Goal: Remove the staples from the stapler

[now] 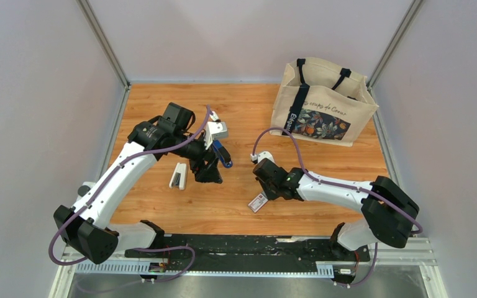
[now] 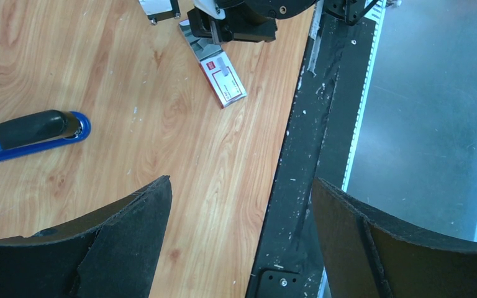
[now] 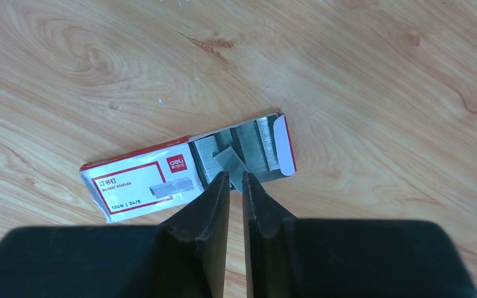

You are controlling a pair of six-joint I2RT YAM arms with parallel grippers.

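Note:
The dark-blue stapler (image 1: pixel 224 154) lies on the wooden table just right of my left gripper (image 1: pixel 208 171). In the left wrist view the stapler (image 2: pixel 31 133) is at the left edge, outside my left gripper (image 2: pixel 242 186), which is wide open and empty. My right gripper (image 3: pixel 236 177) is nearly closed, its tips pinching one end of a silver staple strip (image 3: pixel 230 160). The strip rests slanted over the open end of a red-and-white staple box (image 3: pixel 140 183). That box (image 1: pixel 258 203) lies just below my right gripper (image 1: pixel 263 188) in the top view.
A white stapler (image 1: pixel 178 176) lies left of my left gripper. A beige tote bag (image 1: pixel 323 102) stands at the back right. A black rail (image 1: pixel 242 245) runs along the table's near edge. The staple box also shows in the left wrist view (image 2: pixel 223 77).

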